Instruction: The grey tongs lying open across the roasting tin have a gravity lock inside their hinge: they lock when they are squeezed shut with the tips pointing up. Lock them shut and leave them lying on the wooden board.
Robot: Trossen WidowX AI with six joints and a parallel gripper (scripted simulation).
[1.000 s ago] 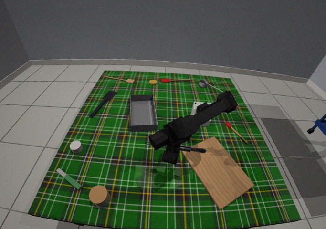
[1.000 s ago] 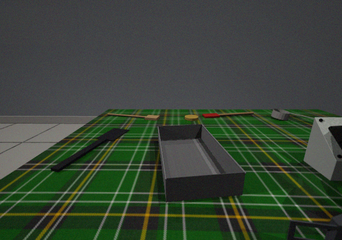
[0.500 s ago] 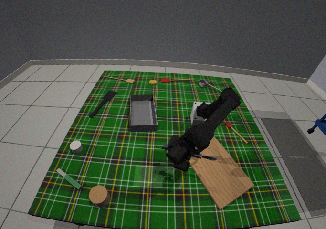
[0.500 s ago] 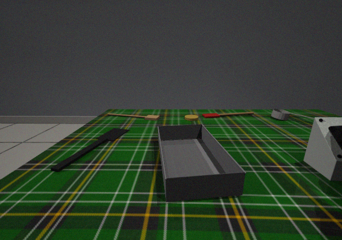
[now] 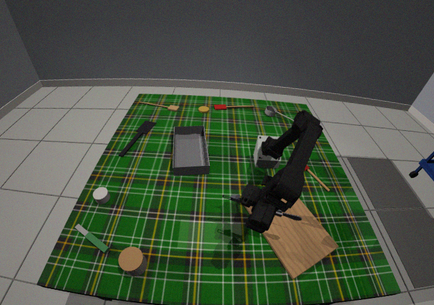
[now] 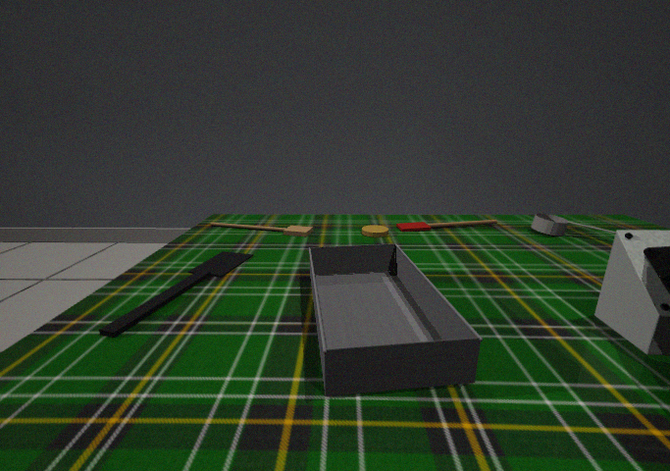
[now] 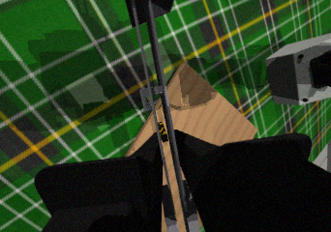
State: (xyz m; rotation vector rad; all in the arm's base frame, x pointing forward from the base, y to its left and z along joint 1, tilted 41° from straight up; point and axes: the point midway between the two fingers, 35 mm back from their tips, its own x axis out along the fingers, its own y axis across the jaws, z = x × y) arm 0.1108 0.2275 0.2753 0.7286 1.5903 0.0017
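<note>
My gripper point(image 7: 166, 135) is shut on the grey tongs point(image 5: 291, 216) point(image 7: 167, 108), above the left edge of the wooden board point(image 5: 307, 248) point(image 7: 226, 116). The tongs hang in the air, lengthwise across the grip; the hinge end with its wire loop sticks out to the left in the top view and the tips to the right, over the board. In the wrist view the two arms lie close together with a narrow gap, a yellow and black mark between them. Whether the lock holds cannot be seen. The arm hides the tongs' middle in the top view. The roasting tin point(image 5: 190, 170) point(image 6: 402, 363) is empty.
The arm's pale base block point(image 5: 260, 154) point(image 6: 627, 299) point(image 7: 285, 77) stands behind the board, with a red-headed brush point(image 5: 318, 178) to its right. A black spatula point(image 5: 134, 142) point(image 6: 169, 296), a white jar point(image 5: 101, 196), a green-handled knife point(image 5: 94, 241) and a wooden-lidded jar point(image 5: 131, 259) are on the left.
</note>
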